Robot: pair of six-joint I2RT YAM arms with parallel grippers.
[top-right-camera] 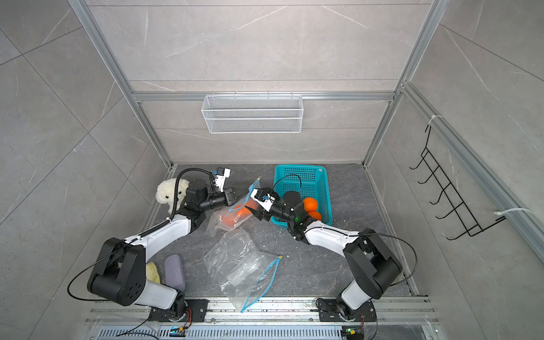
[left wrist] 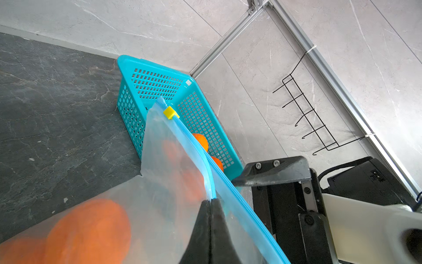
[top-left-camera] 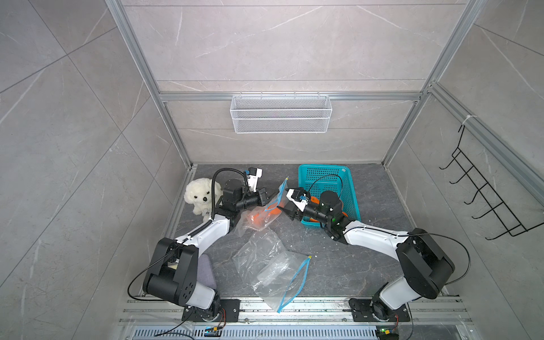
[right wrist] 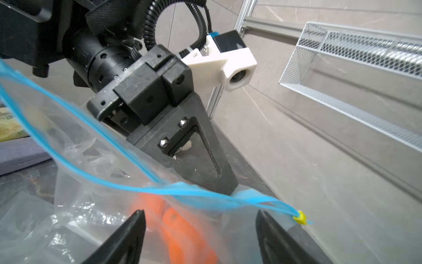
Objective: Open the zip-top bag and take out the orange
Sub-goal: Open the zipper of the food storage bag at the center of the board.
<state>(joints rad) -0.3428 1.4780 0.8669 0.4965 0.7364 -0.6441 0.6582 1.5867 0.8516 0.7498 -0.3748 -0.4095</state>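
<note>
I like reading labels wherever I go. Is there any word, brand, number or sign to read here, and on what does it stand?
No text here can actually be read.
Small white sticker on the rim of the turquoise perforated plastic basket: it has marks, but they are too small to read.
Greenish print on the yellowish packet, seen in the right wrist view: too blurred to read.
</note>
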